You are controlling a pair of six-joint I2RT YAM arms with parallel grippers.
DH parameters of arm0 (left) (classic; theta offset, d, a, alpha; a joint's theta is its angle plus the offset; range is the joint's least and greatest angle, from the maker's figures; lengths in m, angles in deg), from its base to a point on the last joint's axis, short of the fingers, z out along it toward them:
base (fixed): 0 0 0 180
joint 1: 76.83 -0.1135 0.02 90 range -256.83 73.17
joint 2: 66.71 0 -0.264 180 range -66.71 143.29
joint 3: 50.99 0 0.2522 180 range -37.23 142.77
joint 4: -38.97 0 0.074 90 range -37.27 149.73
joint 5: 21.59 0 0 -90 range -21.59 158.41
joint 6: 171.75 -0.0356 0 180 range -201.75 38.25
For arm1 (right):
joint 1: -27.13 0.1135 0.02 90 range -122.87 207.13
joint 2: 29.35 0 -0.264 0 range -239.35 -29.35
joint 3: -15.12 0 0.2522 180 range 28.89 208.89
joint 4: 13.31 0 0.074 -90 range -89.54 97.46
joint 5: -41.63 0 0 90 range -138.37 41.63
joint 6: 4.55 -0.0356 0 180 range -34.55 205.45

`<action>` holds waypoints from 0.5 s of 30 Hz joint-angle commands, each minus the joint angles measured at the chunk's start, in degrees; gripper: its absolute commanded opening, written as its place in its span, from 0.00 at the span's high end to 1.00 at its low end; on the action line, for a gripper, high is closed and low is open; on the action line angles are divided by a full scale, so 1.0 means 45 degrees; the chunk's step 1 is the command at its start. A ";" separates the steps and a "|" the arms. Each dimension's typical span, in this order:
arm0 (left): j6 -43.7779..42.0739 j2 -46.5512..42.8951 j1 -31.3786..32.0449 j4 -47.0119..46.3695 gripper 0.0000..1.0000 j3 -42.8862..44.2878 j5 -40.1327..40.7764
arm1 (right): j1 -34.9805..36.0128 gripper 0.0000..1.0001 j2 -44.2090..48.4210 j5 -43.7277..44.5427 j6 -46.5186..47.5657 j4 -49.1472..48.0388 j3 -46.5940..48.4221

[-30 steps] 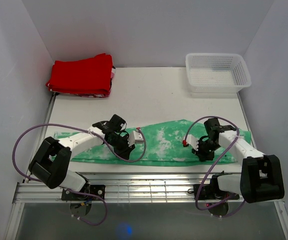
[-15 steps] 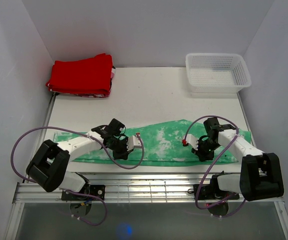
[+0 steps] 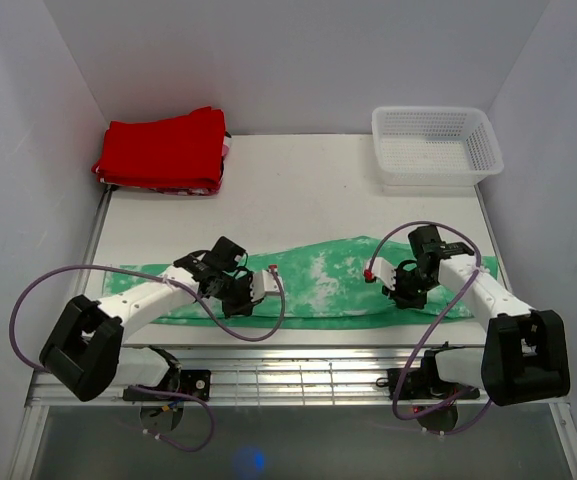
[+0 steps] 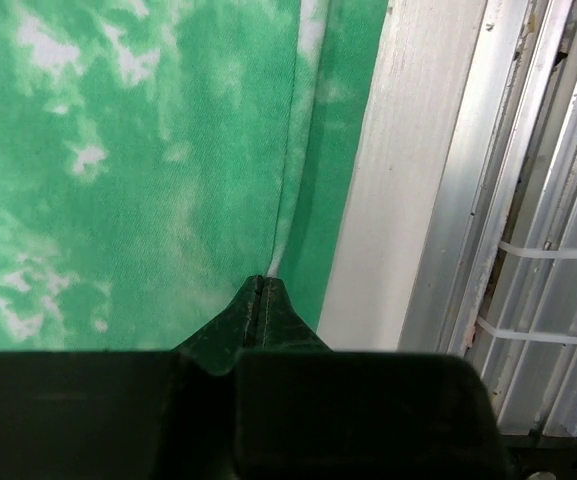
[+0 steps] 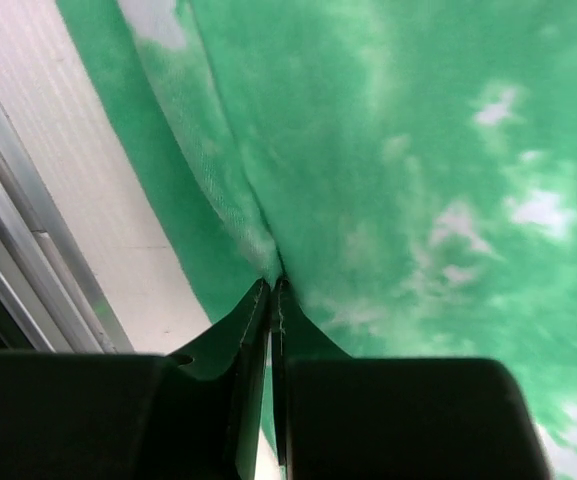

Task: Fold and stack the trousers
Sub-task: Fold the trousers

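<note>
Top external view: the left arm (image 3: 138,296) lies low over the desk (image 3: 298,190), reaching from the near left toward the middle, its wrist tipped down onto the trousers (image 3: 318,272). The right arm (image 3: 478,288) reaches in from the near right, wrist likewise bent down onto the cloth. A purple cable (image 3: 20,310) loops beside each arm.

In the left wrist view the left fingers (image 4: 230,325) are pressed together, tips meeting on a raised seam of the green cloth just beside its near edge. In the right wrist view the right fingers (image 5: 248,320) are closed to a thin slit, pinching a pale ridge of fabric close to the desk's edge.

The trousers lie spread flat in a long band from left to right across the near part of the desk, between the two arms.

The desk is white, with a metal grate (image 3: 298,372) along its near edge. A folded red garment (image 3: 163,150) sits at the far left corner and a white basket (image 3: 435,145) at the far right. Plain pale walls (image 3: 298,60) close in the left, far and right sides.
</note>
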 commanded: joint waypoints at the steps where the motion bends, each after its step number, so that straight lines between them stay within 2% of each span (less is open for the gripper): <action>1: -0.0031 -0.1079 -0.0014 0.1136 1.00 0.0808 -0.0155 | 0.0049 0.92 0.0587 -0.0525 0.0156 -0.0065 0.1222; 9: -0.0518 -0.2134 -0.0014 0.3228 1.00 0.1591 -0.1092 | 0.0049 0.92 0.1951 -0.0429 0.1111 0.2101 0.1850; 15: -0.1008 -0.1609 -0.0014 0.3582 1.00 0.0498 -0.1367 | 0.0049 0.92 0.2541 0.0353 0.2109 0.1599 -0.0394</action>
